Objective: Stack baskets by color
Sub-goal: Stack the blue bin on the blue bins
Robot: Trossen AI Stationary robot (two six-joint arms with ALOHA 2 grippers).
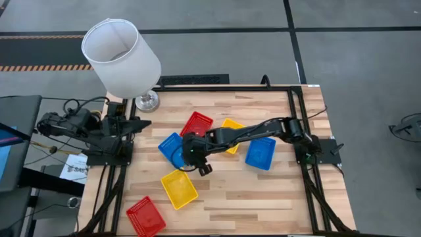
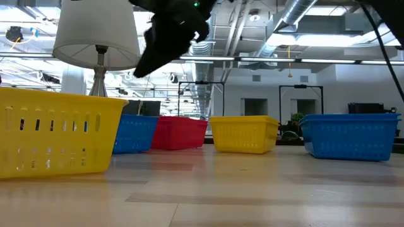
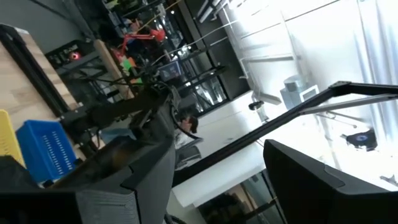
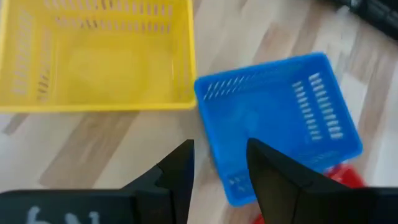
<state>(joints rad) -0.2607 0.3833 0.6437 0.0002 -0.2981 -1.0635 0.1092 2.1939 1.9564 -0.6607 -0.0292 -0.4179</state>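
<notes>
Six baskets show in the high view: red (image 1: 196, 124), yellow (image 1: 231, 126), blue (image 1: 171, 150), blue (image 1: 261, 153), yellow (image 1: 179, 188) and red (image 1: 145, 216), each resting singly on its bottom. My right gripper (image 1: 202, 167) hangs open above the table between the left blue basket (image 4: 280, 118) and the near yellow basket (image 4: 93, 56). Its fingers (image 4: 221, 168) hold nothing, and the low view shows it (image 2: 167, 38) well above the baskets. My left gripper (image 3: 217, 180) is open and drawn back at the table's left edge (image 1: 135, 124), pointing inward across the table.
A lamp with a large white shade (image 1: 122, 47) stands at the table's far left corner, its base (image 1: 147, 101) on the wood. Bare wood (image 1: 263, 197) lies at the near right. The right arm (image 1: 256, 131) reaches over the far yellow basket.
</notes>
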